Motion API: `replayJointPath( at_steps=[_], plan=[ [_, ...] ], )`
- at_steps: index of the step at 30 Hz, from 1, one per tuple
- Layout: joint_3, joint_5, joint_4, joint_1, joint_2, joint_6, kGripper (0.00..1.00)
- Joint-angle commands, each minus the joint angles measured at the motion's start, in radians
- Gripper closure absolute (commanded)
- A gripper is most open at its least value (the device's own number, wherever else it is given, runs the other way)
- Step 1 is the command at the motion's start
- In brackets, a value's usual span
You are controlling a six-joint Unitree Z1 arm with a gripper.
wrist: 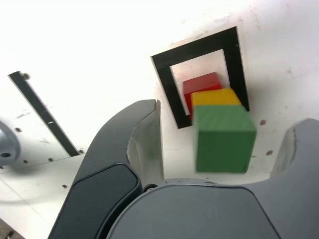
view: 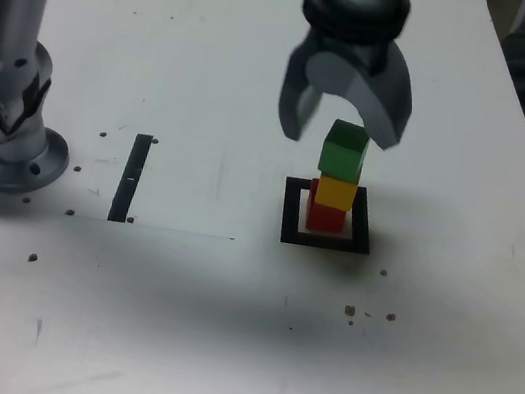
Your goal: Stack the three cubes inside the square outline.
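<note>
Spread wide, my claw (view: 339, 139) hangs over the stack, its two curved jaws apart with nothing pinched between them. Three cubes stand one upon another: the green cube (view: 344, 150) on top, the yellow cube (view: 336, 192) in the middle, the red cube (view: 326, 213) at the bottom. I see the red one inside the black square outline (view: 289, 231). Over toward the exterior view's left, a black strip (view: 131, 178) lies flat on the white table (view: 173, 323).

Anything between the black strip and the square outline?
Nothing placed there: in the exterior view, between the black strip and the square outline lies bare white tabletop, marked only by a thin faint line.
</note>
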Motion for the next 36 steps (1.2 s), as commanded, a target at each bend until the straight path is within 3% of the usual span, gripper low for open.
replayJointPath(
  at_steps=[1,11,20,29,36],
  plan=[
    [0.025,0.006,-0.002,0.002,-0.045,-0.007,0.00],
    [0.260,0.005,-0.057,0.002,-0.226,-0.048,0.00],
    [0.482,-0.046,-0.132,0.002,-0.340,-0.073,0.00],
    [0.734,-0.112,-0.270,0.002,-0.415,-0.094,0.00],
    [0.862,-0.113,-0.344,0.002,-0.445,-0.150,0.00]
  ],
)
